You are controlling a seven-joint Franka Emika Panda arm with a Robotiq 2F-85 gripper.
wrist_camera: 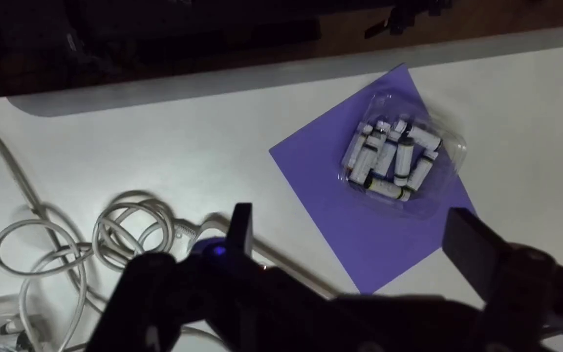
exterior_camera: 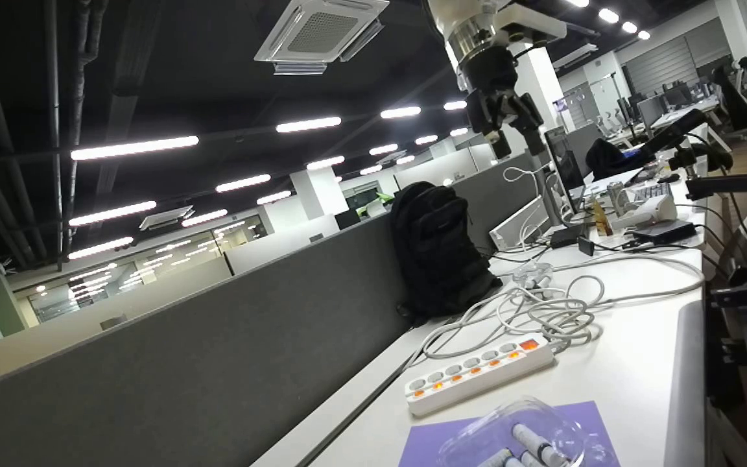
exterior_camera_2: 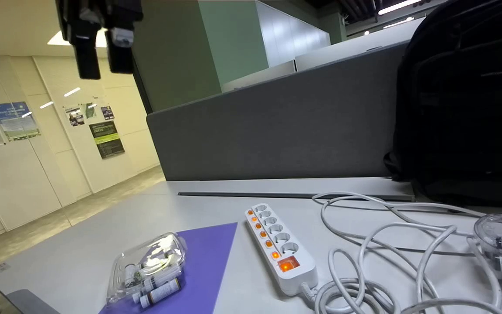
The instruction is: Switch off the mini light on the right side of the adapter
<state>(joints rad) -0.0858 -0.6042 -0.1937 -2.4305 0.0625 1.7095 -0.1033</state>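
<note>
On the white tabletop point(exterior_camera: 639, 363) lies one long, flat, white plastic power strip point(exterior_camera_2: 273, 237), between one flat purple sheet point(exterior_camera_2: 220, 257) and one loose tangle of white cables point(exterior_camera: 565, 318). The strip carries six round sockets point(exterior_camera_2: 282, 237), six small orange switches point(exterior_camera_2: 263, 234) and one large rectangular orange switch point(exterior_camera_2: 288, 263). The small switch nearest the large one glows in both exterior views. One black two-finger gripper point(exterior_camera_2: 105, 74) hangs well above the tabletop; its two fingers point(wrist_camera: 472, 249) stand wide apart. In the wrist view, the gripper covers most of the strip. One clear plastic container point(wrist_camera: 452, 151) rests on the sheet and holds at least seven small white cylindrical tubes point(wrist_camera: 403, 161); overlap prevents an exact count. A second clear plastic container point(exterior_camera_2: 486, 231) stands beside the cables. One black backpack point(exterior_camera_2: 464, 96) stands in front of one grey partition point(exterior_camera_2: 277, 131).
</note>
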